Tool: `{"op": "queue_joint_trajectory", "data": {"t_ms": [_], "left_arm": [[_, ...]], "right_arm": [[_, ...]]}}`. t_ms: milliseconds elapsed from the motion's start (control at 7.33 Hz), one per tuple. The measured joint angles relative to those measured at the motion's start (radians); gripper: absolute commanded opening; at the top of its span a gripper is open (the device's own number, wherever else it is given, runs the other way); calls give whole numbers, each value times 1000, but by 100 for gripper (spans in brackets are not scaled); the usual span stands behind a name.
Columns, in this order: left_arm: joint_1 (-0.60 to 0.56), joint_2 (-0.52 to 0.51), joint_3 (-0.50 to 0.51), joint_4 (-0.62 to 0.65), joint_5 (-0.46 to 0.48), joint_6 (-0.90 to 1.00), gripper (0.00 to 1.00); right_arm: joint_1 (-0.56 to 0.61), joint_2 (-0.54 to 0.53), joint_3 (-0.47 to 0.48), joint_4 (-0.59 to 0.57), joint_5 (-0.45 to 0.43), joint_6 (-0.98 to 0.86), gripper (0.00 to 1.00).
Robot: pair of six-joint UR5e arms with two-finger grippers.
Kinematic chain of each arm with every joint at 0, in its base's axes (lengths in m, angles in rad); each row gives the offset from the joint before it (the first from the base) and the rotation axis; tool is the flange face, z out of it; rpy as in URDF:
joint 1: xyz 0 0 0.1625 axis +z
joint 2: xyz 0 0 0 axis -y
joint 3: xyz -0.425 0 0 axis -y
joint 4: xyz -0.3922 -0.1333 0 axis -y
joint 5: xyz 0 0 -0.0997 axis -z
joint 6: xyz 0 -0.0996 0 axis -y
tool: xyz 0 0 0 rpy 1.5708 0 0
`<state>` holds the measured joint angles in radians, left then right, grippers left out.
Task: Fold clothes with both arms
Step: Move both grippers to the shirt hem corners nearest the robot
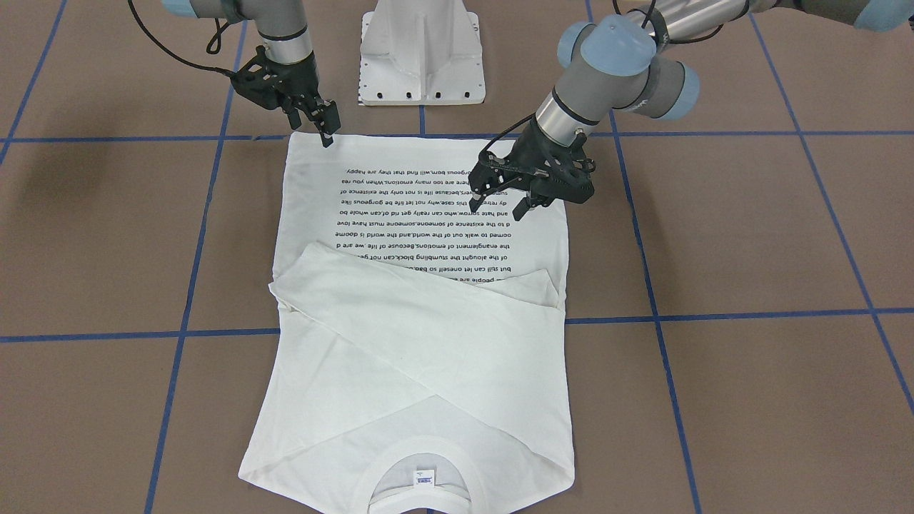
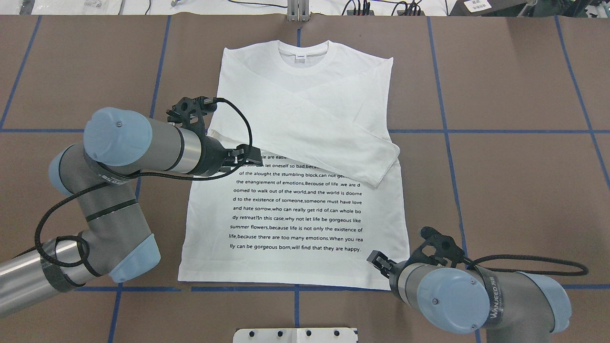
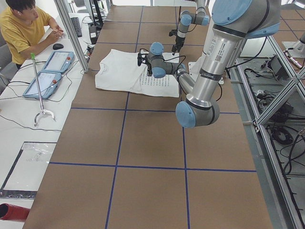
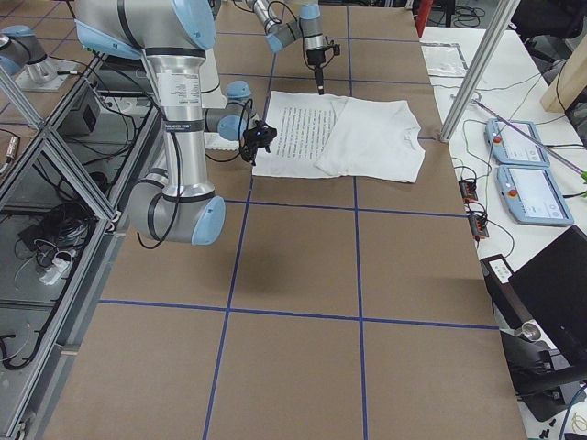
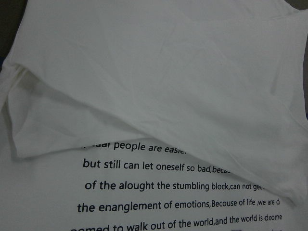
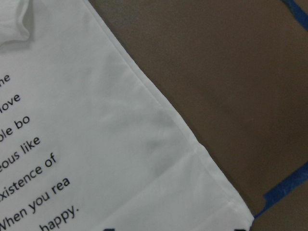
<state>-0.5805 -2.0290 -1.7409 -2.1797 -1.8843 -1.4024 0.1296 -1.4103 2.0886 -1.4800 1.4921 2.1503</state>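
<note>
The white long-sleeved T-shirt (image 1: 428, 357) lies flat on the brown table, print up, with both sleeves folded across the chest (image 2: 310, 119). Its neck points away from the robot. My left gripper (image 1: 498, 207) hovers open over the printed text near the shirt's left edge, also seen from overhead (image 2: 254, 158). Its wrist view shows the crossed sleeve (image 5: 168, 86) above the lines of text. My right gripper (image 1: 323, 128) is open at the hem corner nearest the robot (image 2: 379, 261). That hem corner (image 6: 211, 192) shows in the right wrist view. Neither gripper holds cloth.
A white metal pedestal base (image 1: 421, 57) stands at the robot's side of the table, just behind the hem. Blue tape lines (image 2: 445, 131) grid the table. A seated person (image 3: 28, 28) and two pendants (image 3: 50, 71) are at a side desk beyond the neck end.
</note>
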Motion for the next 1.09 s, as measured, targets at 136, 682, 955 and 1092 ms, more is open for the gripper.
{"op": "queue_joint_trajectory", "data": {"t_ms": [136, 682, 955, 1092], "left_arm": [[0, 0, 0, 0, 1, -1, 87], [1, -1, 1, -2, 2, -8, 88], [1, -1, 1, -2, 3, -10, 88], [1, -1, 1, -2, 4, -10, 88]], "right_arm": [[-2, -17, -1, 1, 1, 14, 78], [-6, -55, 5, 6, 21, 52, 66], [-8, -57, 5, 6, 39, 52, 66], [-10, -57, 5, 6, 45, 52, 64]]}}
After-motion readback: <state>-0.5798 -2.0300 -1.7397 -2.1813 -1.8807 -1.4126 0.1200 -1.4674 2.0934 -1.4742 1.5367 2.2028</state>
